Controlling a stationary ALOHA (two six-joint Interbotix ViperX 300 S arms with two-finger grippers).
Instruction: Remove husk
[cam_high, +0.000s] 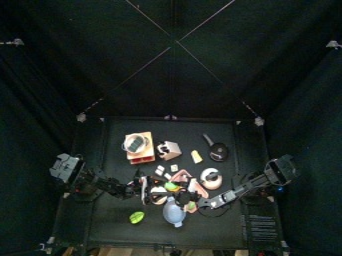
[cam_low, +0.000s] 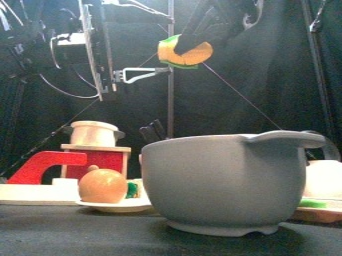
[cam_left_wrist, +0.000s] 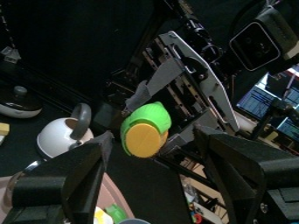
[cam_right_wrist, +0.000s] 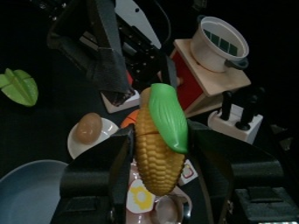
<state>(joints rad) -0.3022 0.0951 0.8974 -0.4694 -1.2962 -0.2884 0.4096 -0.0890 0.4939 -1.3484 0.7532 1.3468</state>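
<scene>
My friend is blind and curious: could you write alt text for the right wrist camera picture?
A toy corn cob, yellow with a green husk along one side, is gripped in the robot's right hand. Beyond lie a grey bowl, an egg-like ball on a plate, and a green leaf.

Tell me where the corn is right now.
The corn is held in the right gripper, lifted clear of the table; in the front view it hangs above the grey bowl.

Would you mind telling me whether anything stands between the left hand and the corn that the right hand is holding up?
Nothing visible does. The right hand holds the corn in the air above the table's things. In the left wrist view the corn's end faces the open left hand, with clear space between them. The green husk is still on.
</scene>
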